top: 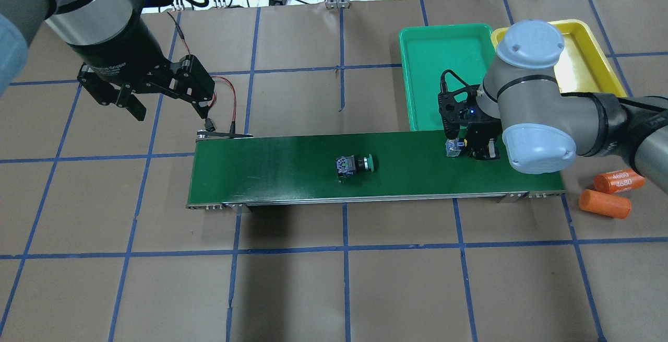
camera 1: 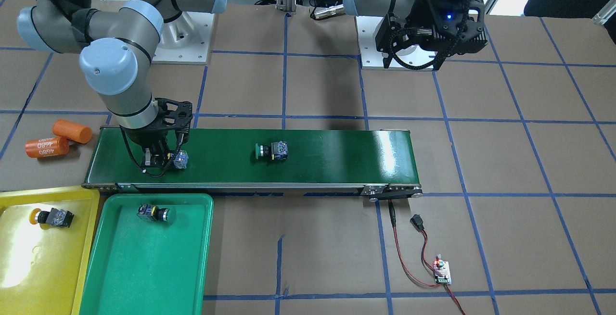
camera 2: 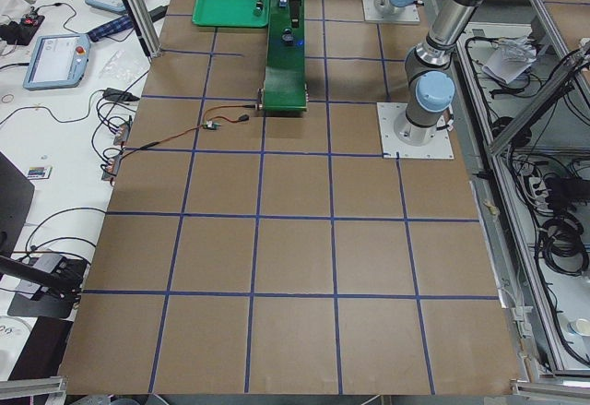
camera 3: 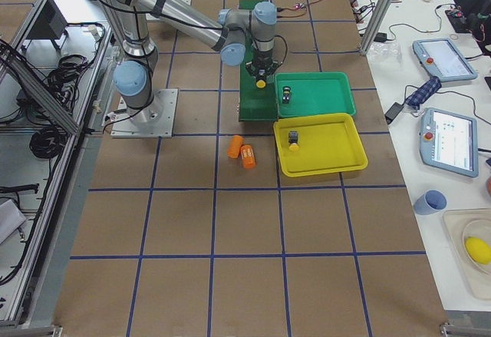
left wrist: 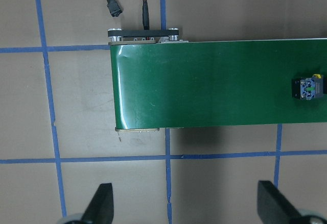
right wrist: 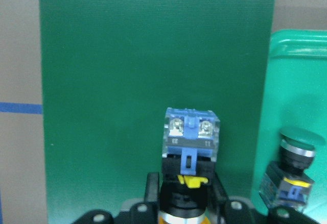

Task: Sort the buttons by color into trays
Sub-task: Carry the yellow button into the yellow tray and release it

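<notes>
Green-capped button [top: 355, 165] lies lengthwise along belt [top: 271, 172].

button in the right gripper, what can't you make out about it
Cap of the held button: cut off by the bottom edge in the right wrist view; covered by the right gripper in the front-facing view.
Whether it touches the conveyor belt: hidden by the right arm overhead.
Exterior left: too small.

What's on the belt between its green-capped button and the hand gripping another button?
Nothing; in the overhead view only bare dark-green conveyor belt separates the green-capped push-button from the right hand gripping a yellow-capped button.
</notes>
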`<state>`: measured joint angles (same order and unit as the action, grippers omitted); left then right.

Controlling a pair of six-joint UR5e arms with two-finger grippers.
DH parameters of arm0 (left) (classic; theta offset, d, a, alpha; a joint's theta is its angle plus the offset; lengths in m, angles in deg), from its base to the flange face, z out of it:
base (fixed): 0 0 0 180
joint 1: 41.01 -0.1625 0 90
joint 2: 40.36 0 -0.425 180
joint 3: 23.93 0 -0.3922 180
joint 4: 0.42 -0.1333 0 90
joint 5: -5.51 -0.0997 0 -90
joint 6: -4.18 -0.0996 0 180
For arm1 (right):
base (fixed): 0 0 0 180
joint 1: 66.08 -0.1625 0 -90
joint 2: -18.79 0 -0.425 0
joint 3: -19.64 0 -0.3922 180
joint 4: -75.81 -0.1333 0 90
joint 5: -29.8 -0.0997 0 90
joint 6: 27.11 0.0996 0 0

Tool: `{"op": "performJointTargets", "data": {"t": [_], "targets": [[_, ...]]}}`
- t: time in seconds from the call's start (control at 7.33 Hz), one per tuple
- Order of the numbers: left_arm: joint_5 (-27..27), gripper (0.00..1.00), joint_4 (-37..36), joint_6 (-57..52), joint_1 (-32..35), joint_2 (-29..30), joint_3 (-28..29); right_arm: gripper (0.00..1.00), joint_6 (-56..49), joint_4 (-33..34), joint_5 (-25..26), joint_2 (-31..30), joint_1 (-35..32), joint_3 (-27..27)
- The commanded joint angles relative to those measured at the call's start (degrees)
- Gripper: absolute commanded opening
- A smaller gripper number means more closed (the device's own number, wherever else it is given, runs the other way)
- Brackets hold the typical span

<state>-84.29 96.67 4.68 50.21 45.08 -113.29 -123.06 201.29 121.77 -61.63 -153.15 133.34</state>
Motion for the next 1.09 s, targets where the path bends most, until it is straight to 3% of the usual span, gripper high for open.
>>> {"op": "performJointTargets", "data": {"t": [0.0,0.27,0.41,0.96], "targets": [[0.0,1.00,-0.9,0.2,-0.8,-2.1,0.9,0.12,-0.5,-0.2,2.9,4.4,1.2,-8.2],[-0.5,1.00,-2.0,-0.1,-0.8,-2.6,0.7,0.12,-2.4,-0.1,2.8,9.2,6.0,-13.9],[-0.7,1.00,-2.1,-0.1,-0.9,-2.6,0.6,0.13,-9.3,1.2,2.4,11.1,9.9,-15.0],[-0.9,1.00,-2.2,-0.1,-1.0,-2.7,0.4,0.19,-23.9,6.3,1.3,15.7,20.4,-15.4]]}}
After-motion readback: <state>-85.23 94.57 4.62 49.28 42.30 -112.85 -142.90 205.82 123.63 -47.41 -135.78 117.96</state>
